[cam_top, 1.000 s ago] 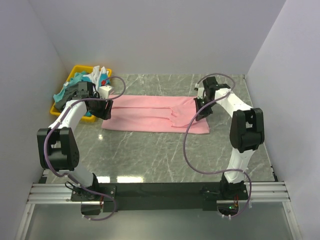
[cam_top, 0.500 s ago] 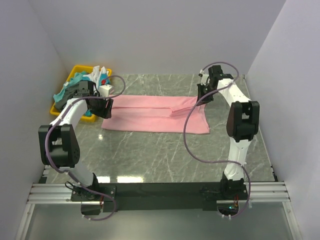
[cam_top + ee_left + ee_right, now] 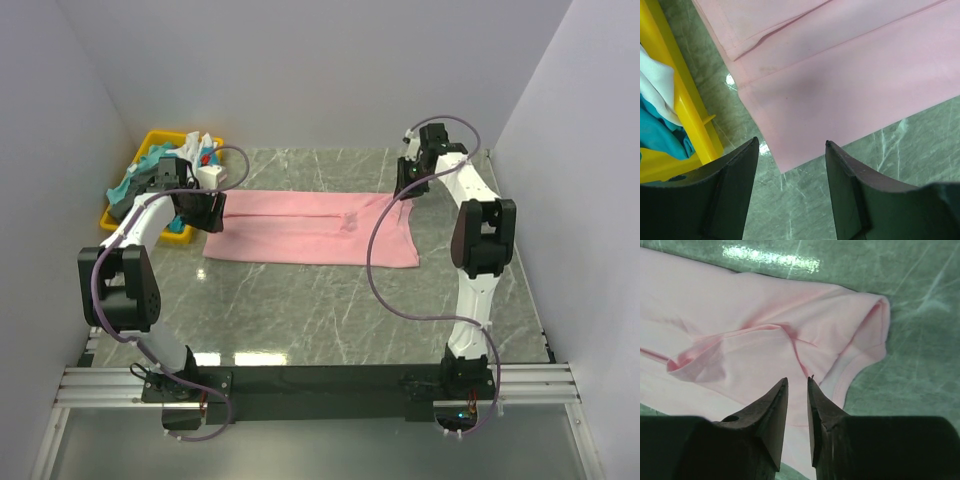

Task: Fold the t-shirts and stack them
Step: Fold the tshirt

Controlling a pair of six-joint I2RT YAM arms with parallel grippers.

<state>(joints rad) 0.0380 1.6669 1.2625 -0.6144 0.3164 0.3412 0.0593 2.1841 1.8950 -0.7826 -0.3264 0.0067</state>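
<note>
Right end effector (image 3: 798, 382): jaws a narrow gap apart, no cloth between them, tips hanging just over the rumpled sleeve end of the pink t-shirt (image 3: 300, 230), far right of the bench (image 3: 330, 310). Left end effector (image 3: 791, 142): jaws wide apart, empty, hovering over the shirt's near-left corner, just beside the yellow bin (image 3: 155, 138). Neither one grips anything.

Pink t-shirt lies flat on the bench between the two arms as a long band. Layered edges in the left wrist view suggest a lengthwise fold is in. The right end has a loose raised crease, not smoothed.

Progress, as judged: early. One shirt is partly folded; cross folds into a compact square are not done. No stack anywhere on the bench. A teal t-shirt (image 3: 125, 188) and a white t-shirt (image 3: 195, 148) sit heaped in the bin, unfolded. The dark grey one is plainly visible there too.
</note>
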